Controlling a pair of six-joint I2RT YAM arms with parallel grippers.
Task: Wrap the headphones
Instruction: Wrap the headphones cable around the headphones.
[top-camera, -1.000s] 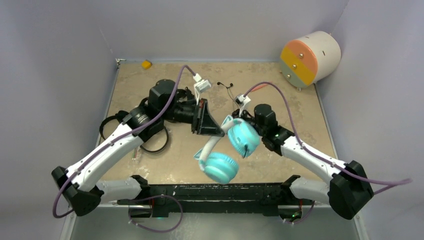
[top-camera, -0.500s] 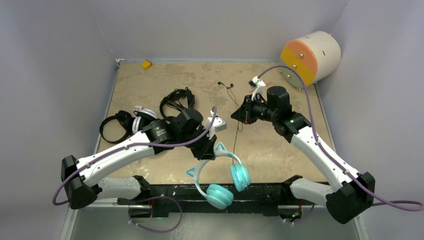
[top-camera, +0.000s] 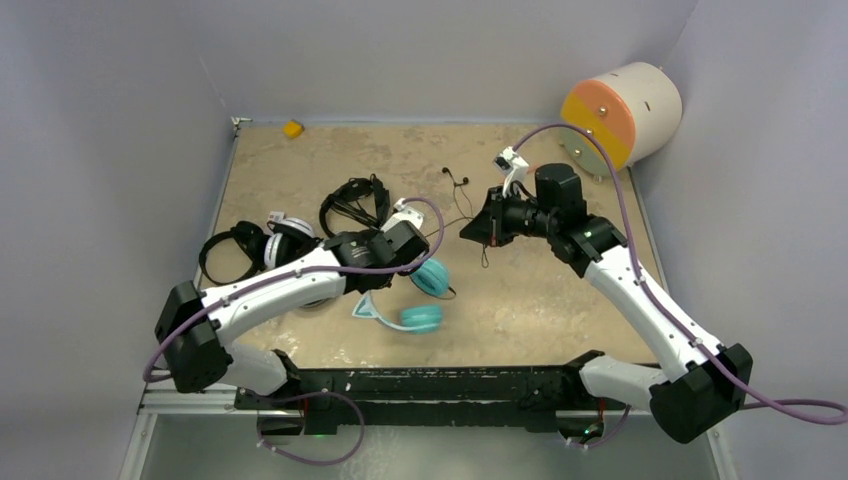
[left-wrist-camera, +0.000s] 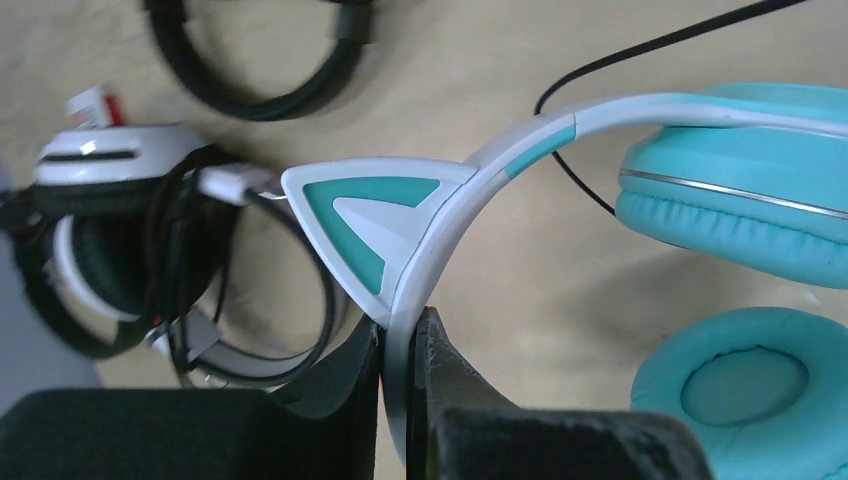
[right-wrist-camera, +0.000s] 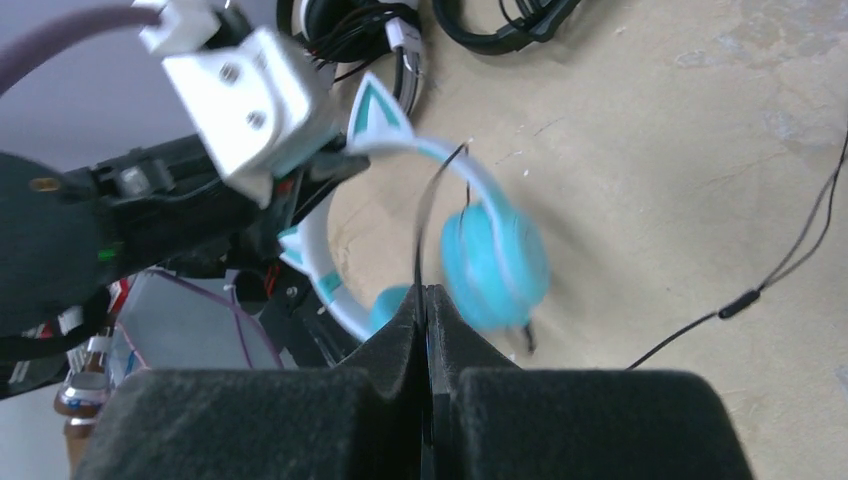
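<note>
The headphones being worked on are the teal cat-ear set (top-camera: 421, 317). The left jaws are closed on its white headband (left-wrist-camera: 620, 105) just beside one cat ear (left-wrist-camera: 365, 215). The right jaws are pinched shut on its thin black cable (right-wrist-camera: 417, 230), which runs from them up to the band. Both teal cups sit low over the counter (top-camera: 560, 300), in the middle near the front edge; whether they touch it I cannot tell. No turns of cord show around this band, so I judge its wrapping barely begun. Further left, the white-and-black set (left-wrist-camera: 110, 170) has dark cord bundled across it. The black set nearer the back (top-camera: 355, 203) looks bundled too, so both seem done. The all-black set (top-camera: 225, 252) lies far left, its cord too small to judge. A loose cable (right-wrist-camera: 790, 255) trails on the counter, ending in a pair of black earbuds.
</note>
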